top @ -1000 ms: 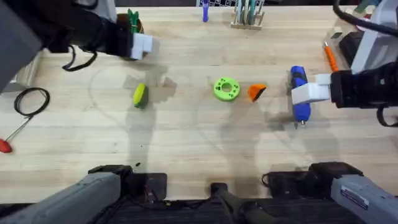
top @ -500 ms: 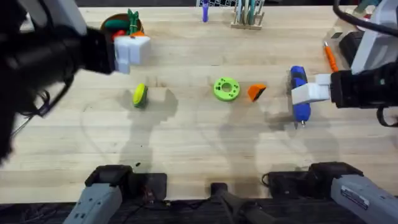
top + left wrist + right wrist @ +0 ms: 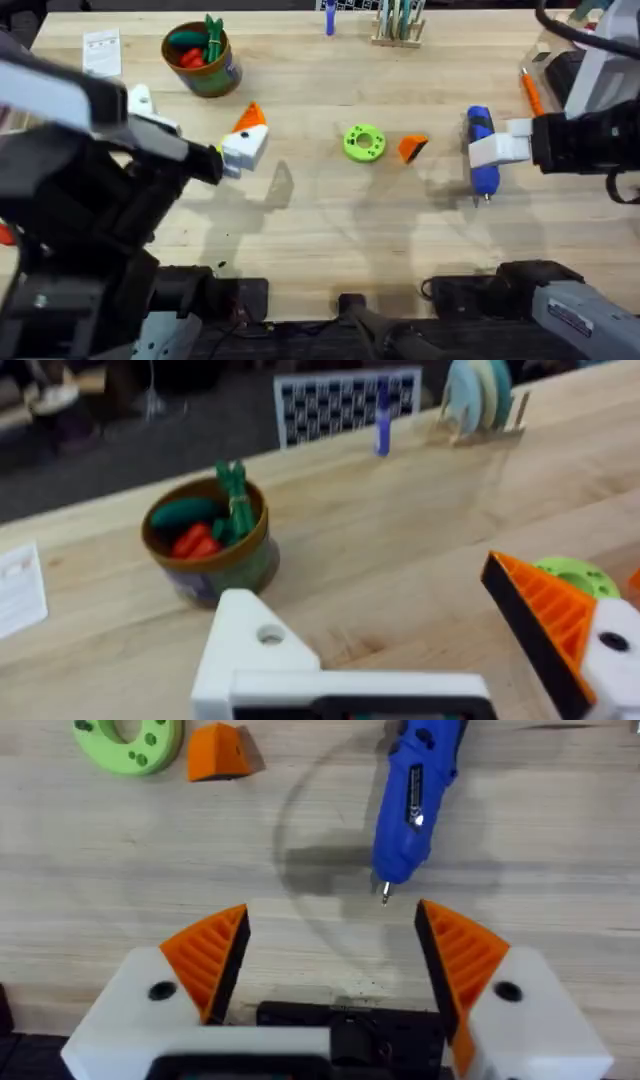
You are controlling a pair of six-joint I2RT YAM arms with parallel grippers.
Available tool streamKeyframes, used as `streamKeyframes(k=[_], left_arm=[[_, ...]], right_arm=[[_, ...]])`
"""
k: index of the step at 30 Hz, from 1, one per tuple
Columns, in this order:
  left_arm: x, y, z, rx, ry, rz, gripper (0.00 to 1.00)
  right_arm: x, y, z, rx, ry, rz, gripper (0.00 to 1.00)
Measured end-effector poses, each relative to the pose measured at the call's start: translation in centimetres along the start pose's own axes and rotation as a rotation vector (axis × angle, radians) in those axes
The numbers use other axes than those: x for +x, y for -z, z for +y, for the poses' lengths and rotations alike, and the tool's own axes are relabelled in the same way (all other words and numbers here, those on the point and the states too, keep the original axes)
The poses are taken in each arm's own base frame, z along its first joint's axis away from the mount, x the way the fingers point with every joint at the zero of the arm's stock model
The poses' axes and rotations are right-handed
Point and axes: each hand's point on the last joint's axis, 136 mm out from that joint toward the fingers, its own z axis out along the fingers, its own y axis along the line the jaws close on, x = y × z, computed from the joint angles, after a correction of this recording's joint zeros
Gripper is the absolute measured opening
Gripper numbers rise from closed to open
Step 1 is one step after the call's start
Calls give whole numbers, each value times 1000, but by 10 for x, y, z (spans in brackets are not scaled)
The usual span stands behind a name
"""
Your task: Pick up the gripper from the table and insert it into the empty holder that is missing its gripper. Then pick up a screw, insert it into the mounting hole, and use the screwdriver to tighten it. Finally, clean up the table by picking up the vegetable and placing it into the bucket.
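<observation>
While the orange wedge (image 3: 411, 149) lay on the surface (image 3: 330, 230) just at three o'clock of the green ring (image 3: 364, 142), the pickup probably called for closing across its flat sides, not its point. Farther toward three o'clock lay the blue screwdriver (image 3: 481, 150). The right gripper (image 3: 330, 955) hovered by it, jaws wide apart and empty. The left gripper (image 3: 243, 148) had one bare holder (image 3: 255, 645); its jaws held nothing, spread wide.
</observation>
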Motion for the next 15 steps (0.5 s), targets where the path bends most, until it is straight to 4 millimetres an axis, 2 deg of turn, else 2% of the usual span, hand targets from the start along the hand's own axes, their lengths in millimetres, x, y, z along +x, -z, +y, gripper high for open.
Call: streamKeyframes(k=[6,11,15], left_arm=[[8,6,-8,11,-33,-112,985],[21,7,-12,16,-44,-148,985],[23,10,-14,15,-53,-176,985]], right_arm=[[0,0,0,0,0,0,992],[0,0,0,0,0,0,992],[0,0,0,0,0,0,991]])
